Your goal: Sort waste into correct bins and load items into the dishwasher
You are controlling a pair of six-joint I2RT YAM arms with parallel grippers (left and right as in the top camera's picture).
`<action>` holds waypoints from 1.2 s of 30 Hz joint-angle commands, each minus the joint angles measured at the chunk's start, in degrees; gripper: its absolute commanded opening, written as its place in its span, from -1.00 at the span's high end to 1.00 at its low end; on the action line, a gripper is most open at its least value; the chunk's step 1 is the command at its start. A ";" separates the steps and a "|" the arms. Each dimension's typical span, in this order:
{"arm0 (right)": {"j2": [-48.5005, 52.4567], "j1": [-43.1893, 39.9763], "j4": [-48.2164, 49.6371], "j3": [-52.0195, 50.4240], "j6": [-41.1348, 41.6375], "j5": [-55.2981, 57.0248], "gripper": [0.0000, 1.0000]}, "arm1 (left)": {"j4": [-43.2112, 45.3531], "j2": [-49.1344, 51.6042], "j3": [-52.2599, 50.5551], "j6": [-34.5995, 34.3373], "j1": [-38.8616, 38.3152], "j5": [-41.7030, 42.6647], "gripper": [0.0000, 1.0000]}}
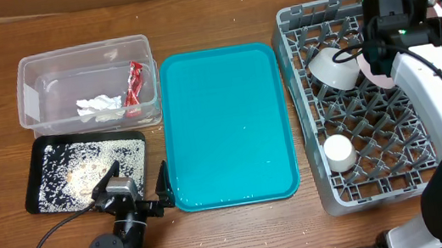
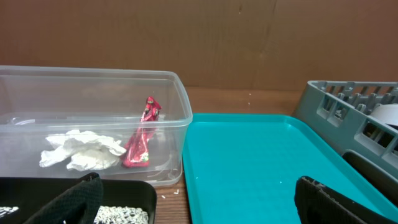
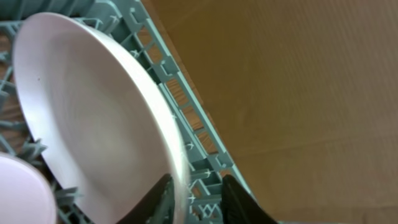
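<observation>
My right gripper (image 3: 198, 199) is open a little, astride the rim of a pale plate (image 3: 93, 118) standing on edge in the grey dish rack (image 3: 199, 134). One fingertip (image 3: 158, 199) lies against the plate's face and the other is clear of the rim. A pinker plate (image 3: 18, 193) shows beside it. The rack (image 1: 294, 80) also holds a white bowl (image 1: 333, 68) and a small cup (image 1: 339, 150). The clear tub (image 1: 28, 89) contains the red wrapper (image 1: 133, 82) and tissue (image 1: 99, 104). Crumbs (image 1: 81, 164) cover the black tray (image 1: 36, 178). My left gripper (image 1: 136, 182) is open and empty.
The teal serving tray (image 1: 225, 123) lies bare between the bins and the rack. In the left wrist view its left edge runs between my wide-spread fingers (image 2: 74, 202). A few stray crumbs lie on the wood near the tub's corner (image 2: 180, 118).
</observation>
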 commanded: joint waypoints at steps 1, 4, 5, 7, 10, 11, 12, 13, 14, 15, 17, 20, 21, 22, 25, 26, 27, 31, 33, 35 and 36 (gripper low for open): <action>0.33 2.69 0.55 -0.22 0.17 0.39 0.40 | -0.09 -0.55 -0.20 -0.59 0.15 0.55 -1.00; 0.24 4.46 1.20 -0.17 0.20 0.44 0.41 | -0.09 -0.55 -0.20 -0.59 0.15 0.55 -1.00; 0.13 5.31 1.20 -0.11 0.28 0.46 0.45 | -0.09 -0.55 -0.20 -0.59 0.15 0.57 -1.00; -0.42 6.93 1.11 -0.09 2.21 0.63 0.53 | -0.09 -0.55 -0.20 -0.59 0.15 0.55 -1.00; -2.36 9.79 0.81 -0.07 7.80 0.11 0.59 | -0.09 -0.55 -0.20 -0.59 0.15 0.55 -1.00; -3.32 10.97 0.46 -0.07 9.14 -0.92 0.59 | -0.09 -0.55 -0.20 -0.59 0.15 0.55 -1.00; -4.46 12.13 0.02 -0.07 10.16 -2.43 0.59 | -0.07 -0.55 -0.20 -0.59 0.15 0.55 -1.00; -5.49 13.14 -0.55 -0.04 11.10 -3.78 0.57 | -0.09 -0.55 -0.20 -0.59 0.15 0.55 -1.00; -6.86 14.32 -1.57 -0.07 12.85 -5.73 0.52 | -0.09 -0.55 -0.20 -0.59 0.15 0.57 -1.00; -8.41 15.47 -2.84 -0.04 14.75 -8.20 0.47 | -0.09 -0.55 -0.20 -0.59 0.15 0.57 -1.00; -11.56 17.27 -5.31 -0.07 18.56 -15.19 0.41 | -0.09 -0.55 -0.20 -0.59 0.15 0.55 -1.00; -16.41 18.80 -6.80 -0.04 20.37 -30.56 0.34 | -0.09 -0.55 -0.20 -0.59 0.15 0.55 -1.00; -18.29 19.08 -6.97 -0.04 20.37 -36.39 0.28 | -0.09 -0.55 -0.20 -0.59 0.15 0.55 -1.00; -20.13 19.30 -7.02 -0.07 20.35 -41.75 0.22 | -0.09 -0.55 -0.20 -0.59 0.15 0.55 -1.00; -25.83 19.34 -7.34 -0.04 19.63 -55.39 0.14 | -0.09 -0.55 -0.20 -0.59 0.15 0.55 -1.00; -27.76 19.34 -7.45 -0.04 19.32 -57.86 0.11 | -0.09 -0.55 -0.20 -0.59 0.15 0.55 -1.00; -30.08 19.34 -7.39 -0.04 18.69 -59.65 0.06 | -0.09 -0.55 -0.20 -0.59 0.15 0.55 -1.00; -40.26 19.34 -6.91 -0.07 18.25 -63.14 -0.37 | -0.09 -0.55 -0.20 -0.59 0.15 0.55 -1.00; -44.19 19.34 -7.32 -0.07 18.45 -63.60 -1.00 | -0.09 -0.55 -0.20 -0.59 0.15 0.55 -1.00; -46.93 19.34 -7.67 -0.07 18.47 -63.60 -1.00 | -0.09 -0.55 -0.20 -0.59 0.15 0.55 -1.00; -48.28 19.34 -7.74 -0.07 18.47 -63.60 -1.00 | -0.09 -0.55 -0.20 -0.59 0.15 0.55 -1.00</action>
